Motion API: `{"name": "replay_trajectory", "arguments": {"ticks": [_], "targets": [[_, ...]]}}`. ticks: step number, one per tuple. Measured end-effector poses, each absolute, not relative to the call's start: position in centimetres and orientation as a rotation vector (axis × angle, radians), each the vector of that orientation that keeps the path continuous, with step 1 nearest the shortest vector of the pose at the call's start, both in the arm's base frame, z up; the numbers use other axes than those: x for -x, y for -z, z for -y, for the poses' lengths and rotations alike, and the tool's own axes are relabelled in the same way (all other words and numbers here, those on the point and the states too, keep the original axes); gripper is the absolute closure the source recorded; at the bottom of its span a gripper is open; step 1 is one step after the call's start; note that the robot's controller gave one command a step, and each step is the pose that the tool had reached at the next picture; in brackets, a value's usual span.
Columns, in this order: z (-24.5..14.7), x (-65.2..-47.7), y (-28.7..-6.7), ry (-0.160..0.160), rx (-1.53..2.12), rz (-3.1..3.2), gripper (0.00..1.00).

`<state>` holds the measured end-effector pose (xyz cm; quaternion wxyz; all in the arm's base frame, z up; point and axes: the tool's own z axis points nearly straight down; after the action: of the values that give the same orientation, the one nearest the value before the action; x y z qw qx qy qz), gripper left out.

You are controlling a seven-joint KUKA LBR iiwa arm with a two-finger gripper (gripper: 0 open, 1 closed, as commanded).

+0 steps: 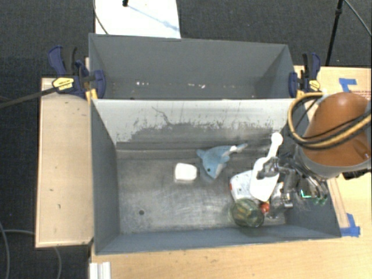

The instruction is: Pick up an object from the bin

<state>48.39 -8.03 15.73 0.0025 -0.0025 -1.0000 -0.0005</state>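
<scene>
The gripper [273, 195] hangs low at about four o'clock on the floor of the bin [104, 173], and I cannot tell whether it is open or closed. Just beside it, at its eight o'clock and near the front wall, lies a dark green round thing [247, 213]. A white lump [243, 185] lies just at its ten o'clock. Farther toward the middle sits a blue toy fish [214, 159], and beyond that, at nine o'clock, a small white block [185, 172].
</scene>
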Motion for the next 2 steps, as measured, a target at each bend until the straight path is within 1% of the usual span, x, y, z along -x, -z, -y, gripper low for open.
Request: {"name": "replay_trajectory", "arguments": {"ticks": [1,2], "targets": [[8.0,-48.6,-16.1,-0.001,0.003,3.144,0.0],[7.9,-52.1,-12.6,-0.005,-0.234,3.146,0.0]]}}
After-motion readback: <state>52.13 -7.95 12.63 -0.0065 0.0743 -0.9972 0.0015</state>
